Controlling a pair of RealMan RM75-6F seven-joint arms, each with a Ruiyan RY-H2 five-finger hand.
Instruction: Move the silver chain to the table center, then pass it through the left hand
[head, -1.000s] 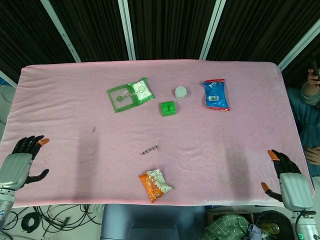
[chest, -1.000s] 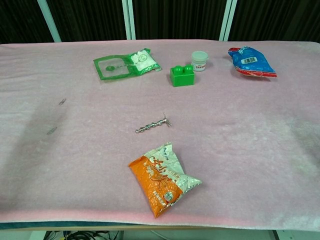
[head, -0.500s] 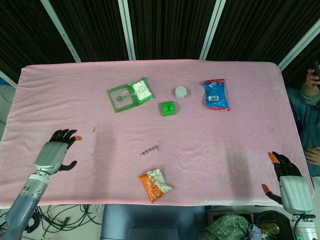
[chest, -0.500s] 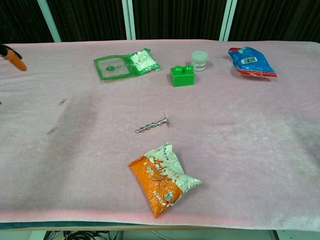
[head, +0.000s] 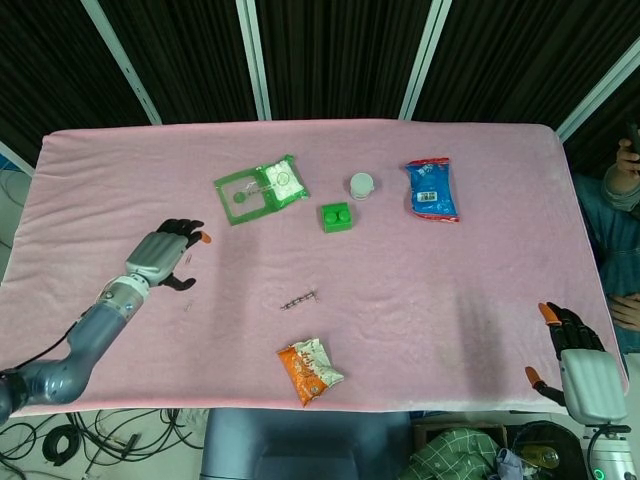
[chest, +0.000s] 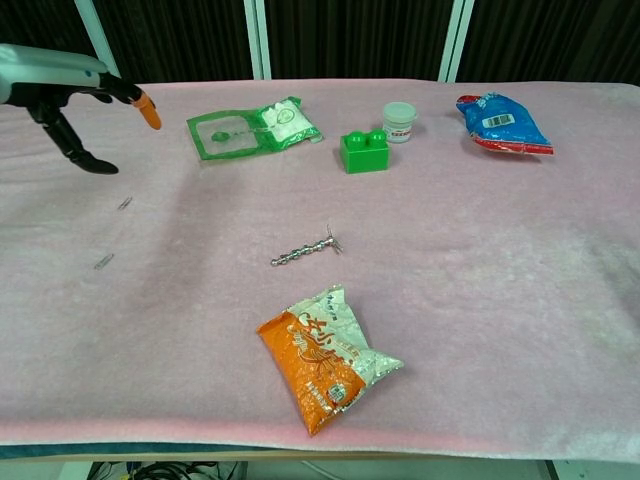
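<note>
1. Fingers of the left hand (head: 166, 256) are spread wide and hold nothing; the hand hangs over the left part of the pink surface (head: 480, 270), just above two small metal clips (chest: 112, 232), likely staged to reach right for the task's thing.
2. Silver chain (head: 299, 299) lies stretched out near the middle of the surface, well apart from both hands and touched by nothing, so the move to centre looks short.
3. Orange snack packet (head: 309, 371) lies just in front of the chain; the green block (head: 336, 217), green pouch (head: 259, 188), white cup (head: 361, 185) and blue packet (head: 432, 189) sit behind, leaving room around the chain.
4. Right hand (head: 570, 345) waits off the near right corner, fingers apart and empty, out of the way.
</note>
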